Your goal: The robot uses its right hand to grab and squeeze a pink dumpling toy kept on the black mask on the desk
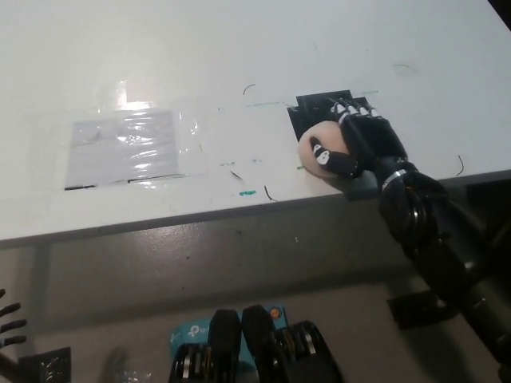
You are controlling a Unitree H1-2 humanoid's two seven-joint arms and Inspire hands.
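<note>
The pink dumpling toy (317,142) lies on the black mask (310,108) near the desk's front edge. My black right hand (359,144) is over the toy from the right, fingers opening around it, covering most of its right side. Only the toy's left part shows. The tips of my left hand (8,323) peek in at the lower left edge, below the desk, resting there.
A clear plastic sheet taped over a grey patch (124,148) lies at the desk's left. The white desk (239,48) has a few pen marks. Its front edge (200,219) runs just below the toy. A blue box (188,335) sits below.
</note>
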